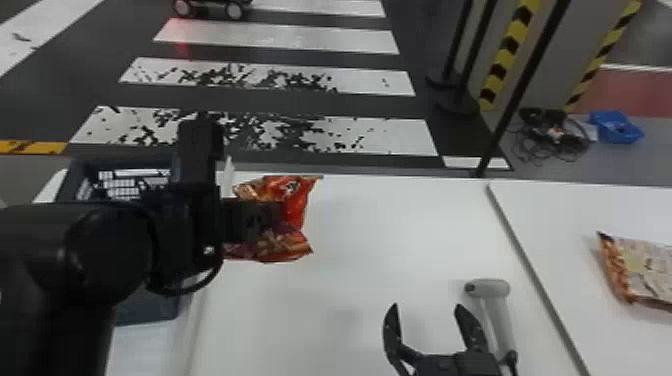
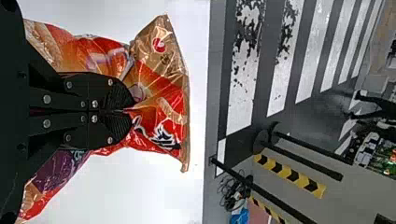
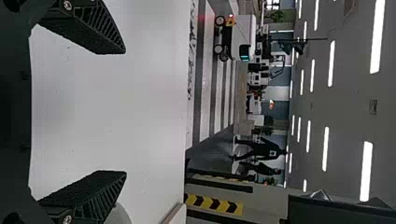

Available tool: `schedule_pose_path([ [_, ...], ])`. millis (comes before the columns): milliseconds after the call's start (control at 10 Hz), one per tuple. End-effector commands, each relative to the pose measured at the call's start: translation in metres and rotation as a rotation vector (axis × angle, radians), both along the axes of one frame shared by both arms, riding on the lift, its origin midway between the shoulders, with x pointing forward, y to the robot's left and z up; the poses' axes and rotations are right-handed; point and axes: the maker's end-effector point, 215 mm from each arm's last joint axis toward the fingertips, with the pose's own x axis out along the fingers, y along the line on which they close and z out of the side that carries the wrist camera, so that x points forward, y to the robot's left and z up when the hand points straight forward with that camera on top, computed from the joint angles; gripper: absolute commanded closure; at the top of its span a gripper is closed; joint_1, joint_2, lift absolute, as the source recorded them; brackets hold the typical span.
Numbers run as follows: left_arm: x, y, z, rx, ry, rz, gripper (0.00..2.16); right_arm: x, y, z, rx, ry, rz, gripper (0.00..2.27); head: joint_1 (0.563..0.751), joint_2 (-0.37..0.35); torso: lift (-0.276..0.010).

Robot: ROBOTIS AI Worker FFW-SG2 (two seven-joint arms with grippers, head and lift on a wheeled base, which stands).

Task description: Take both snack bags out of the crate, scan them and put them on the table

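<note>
Left claw (image 2: 130, 110) had red snack bag (image 2: 163, 98) pinched at crumpled middle, over tabletop (image 1: 375, 225), just beside crate (image 1: 147, 310). Bag looked light, soft, film slippery, contents likely crushable; I judged middle hold right, squeeze modest. Right claw (image 1: 426, 306) stood spread, empty, near scanner (image 1: 492, 288). Other snack bag (image 1: 647, 270) lay farther right, past seam.

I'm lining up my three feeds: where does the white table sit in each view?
Head view: the table fills the lower middle, running off toward the robot's right.
Left wrist view: the table lies behind the snack bag in the left jaws.
Right wrist view: the table shows between and beyond the open right jaws.
Shared landmark: the striped crossing, past its far edge.
</note>
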Motion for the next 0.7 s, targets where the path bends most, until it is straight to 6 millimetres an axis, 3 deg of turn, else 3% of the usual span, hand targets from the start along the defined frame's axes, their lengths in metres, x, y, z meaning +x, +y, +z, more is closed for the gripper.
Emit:
schedule_pose_path([
  [0,-0.004,-0.019,-0.006,-0.005,-0.033,0.0,2.14,0.0,0.0,0.001,0.002,-0.004,-0.002,0.07,0.695,-0.106,-0.094],
  [200,-0.008,-0.041,-0.016,-0.013,-0.063,0.018,2.14,0.0,0.001,0.0,0.003,-0.002,-0.001,0.07,0.695,-0.136,-0.094],
  [600,-0.02,-0.071,-0.065,-0.021,-0.032,0.025,2.14,-0.001,0.0,-0.001,0.002,-0.001,-0.003,0.07,0.695,-0.184,-0.094],
])
